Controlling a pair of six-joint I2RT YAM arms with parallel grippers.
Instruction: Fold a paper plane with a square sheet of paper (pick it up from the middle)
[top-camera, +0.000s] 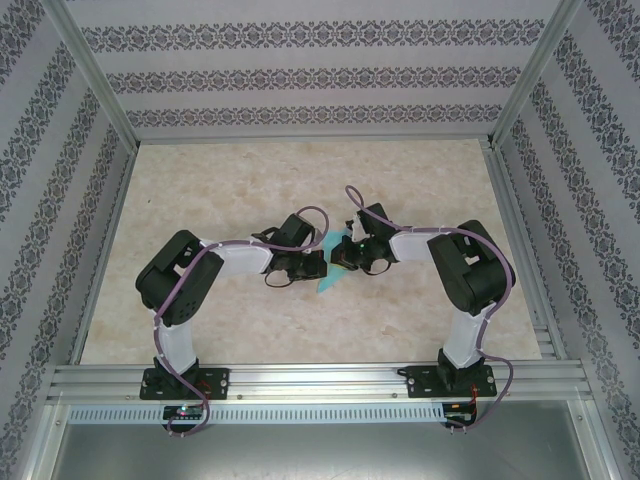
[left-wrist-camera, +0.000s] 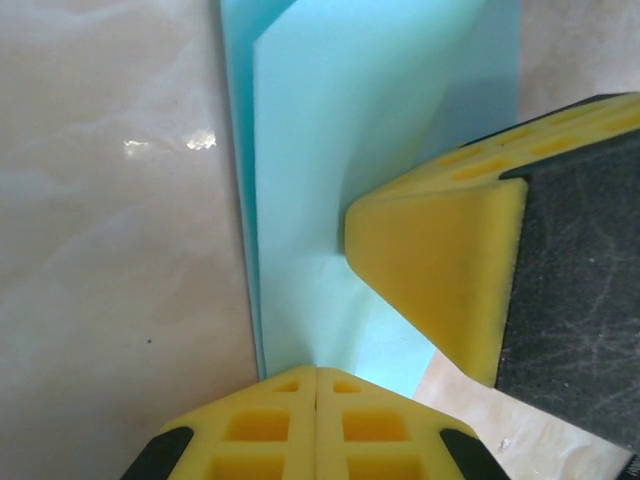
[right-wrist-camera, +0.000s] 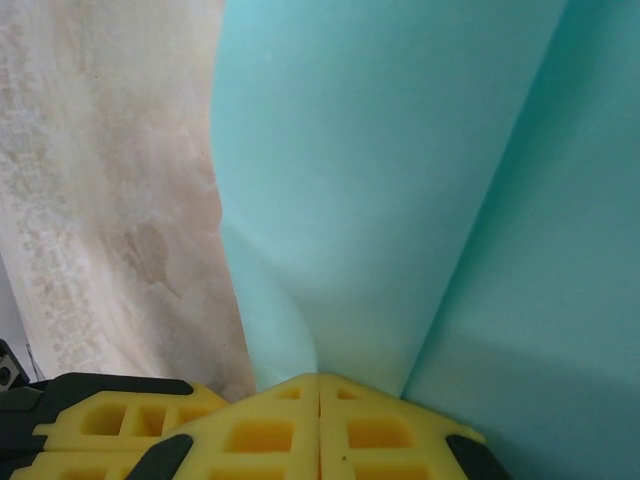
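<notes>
Turquoise paper (top-camera: 328, 272), already creased, is pinched from both sides: left jaws and right jaws clench it, apparently to steady the fold for creasing.

You'll see the folded turquoise paper sheet (top-camera: 327, 278) between both grippers: left gripper (top-camera: 316, 263) touching its left side, right gripper (top-camera: 340, 257) its right.

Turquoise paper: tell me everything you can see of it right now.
The turquoise paper is thin, plain and matte, already folded: two layers show, with straight creases. It sits over the middle of the marbled table, a pointed tip toward the near edge; whether it touches the surface is unclear. The left gripper is shut on one edge, the right gripper on another, where the sheet bows.
</notes>
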